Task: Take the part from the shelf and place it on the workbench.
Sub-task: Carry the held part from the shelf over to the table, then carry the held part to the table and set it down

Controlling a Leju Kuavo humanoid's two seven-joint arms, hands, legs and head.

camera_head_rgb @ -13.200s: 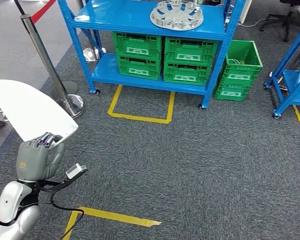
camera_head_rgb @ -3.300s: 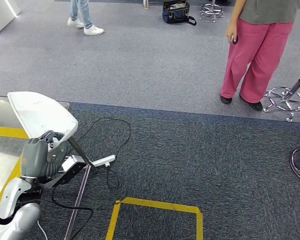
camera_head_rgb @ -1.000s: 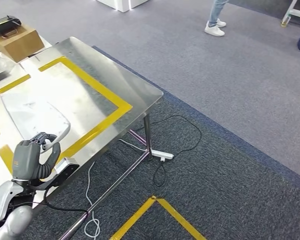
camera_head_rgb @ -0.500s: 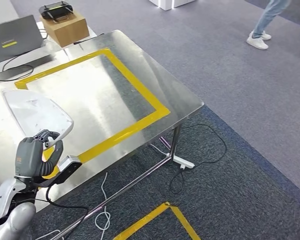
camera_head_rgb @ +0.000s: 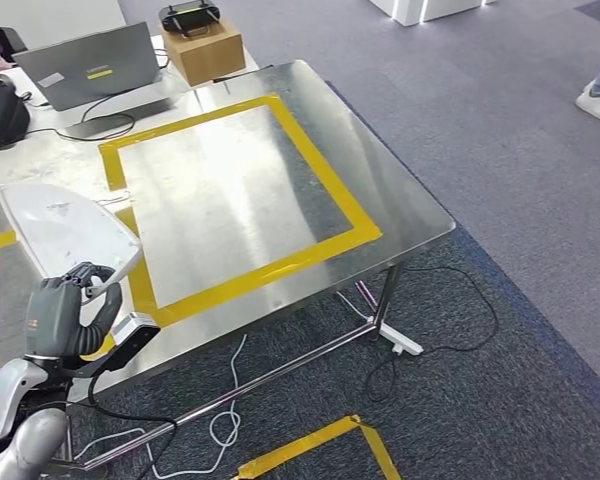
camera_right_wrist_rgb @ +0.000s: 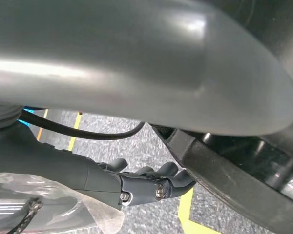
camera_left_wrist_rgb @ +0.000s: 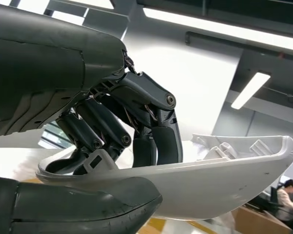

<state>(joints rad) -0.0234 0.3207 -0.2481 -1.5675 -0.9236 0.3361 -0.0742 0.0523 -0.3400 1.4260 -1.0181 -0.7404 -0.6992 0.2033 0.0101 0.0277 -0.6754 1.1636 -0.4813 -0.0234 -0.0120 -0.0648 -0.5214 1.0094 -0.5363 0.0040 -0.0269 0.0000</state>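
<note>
The part point(camera_head_rgb: 63, 228) is a flat white plastic shell, wide and curved, held level at the lower left of the head view over the near left end of the steel workbench point(camera_head_rgb: 387, 200). My left hand point(camera_head_rgb: 63, 315) grips its near edge, fingers curled over the rim and thumb beneath. Up close, the left wrist view has the left hand point(camera_left_wrist_rgb: 112, 126) wrapped around the part point(camera_left_wrist_rgb: 219, 180), whose ribbed inner side faces up. My right hand point(camera_right_wrist_rgb: 145, 185) hangs above the carpet with loose fingers that hold nothing.
A yellow tape frame point(camera_head_rgb: 320, 170) marks a rectangle on the workbench. At its far end sit a laptop point(camera_head_rgb: 93, 65), a cardboard box point(camera_head_rgb: 204, 50) and a black bag point(camera_head_rgb: 1, 115). A power strip point(camera_head_rgb: 403, 343) and cables lie under the bench. A person's shoe point(camera_head_rgb: 599, 100) is at the far right.
The camera has turned, so the workbench now fills the middle of the picture with its taped frame fully visible. My left hand still holds the white part the same way.
</note>
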